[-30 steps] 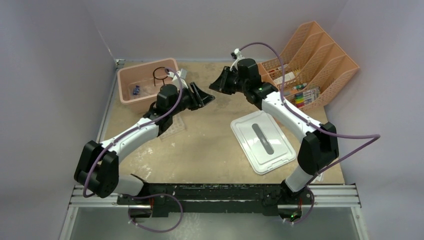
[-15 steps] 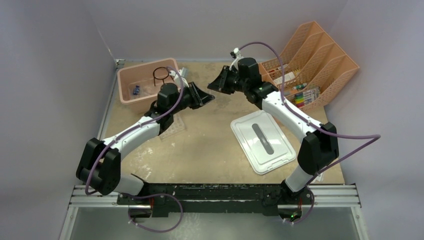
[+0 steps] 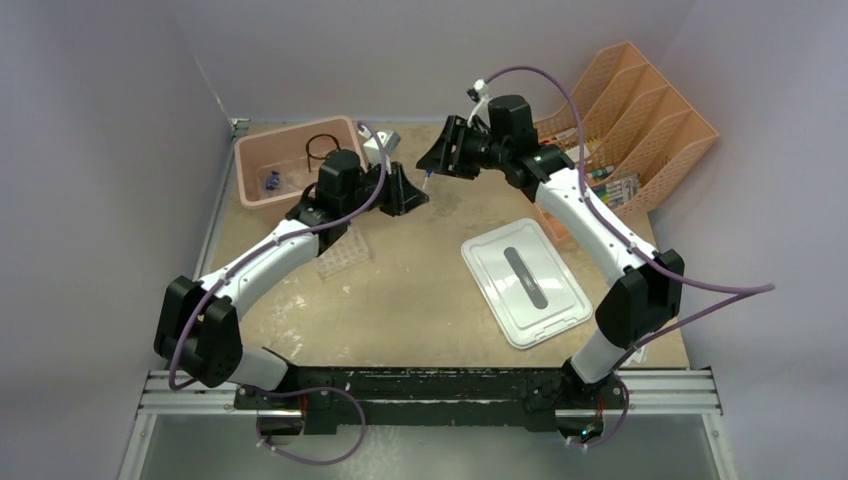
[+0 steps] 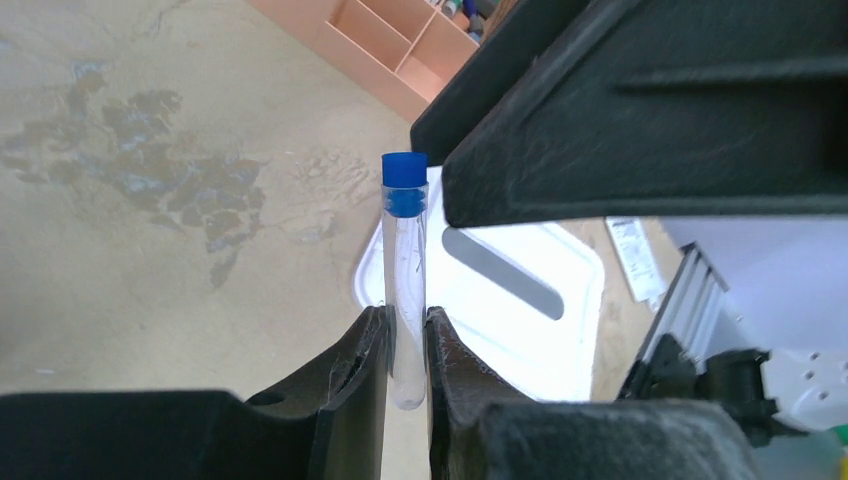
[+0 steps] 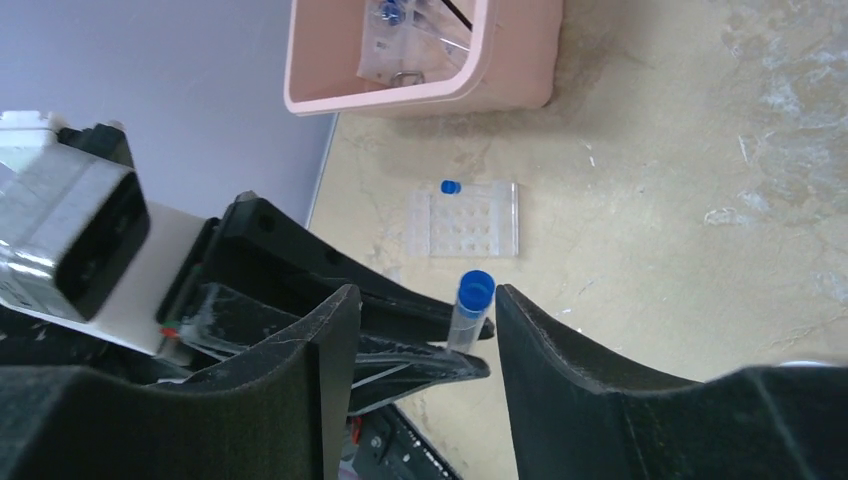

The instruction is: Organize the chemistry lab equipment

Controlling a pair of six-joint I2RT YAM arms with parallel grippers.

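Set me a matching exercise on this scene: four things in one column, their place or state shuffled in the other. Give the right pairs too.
Things:
1. vial
2. tube rack
3. lid
4. right hand

Places or states:
A. flat on the table, right of centre
B. pinched in the left hand
C. open
D. on the table, left of centre

Pairs: 1-B, 2-D, 3-A, 4-C.
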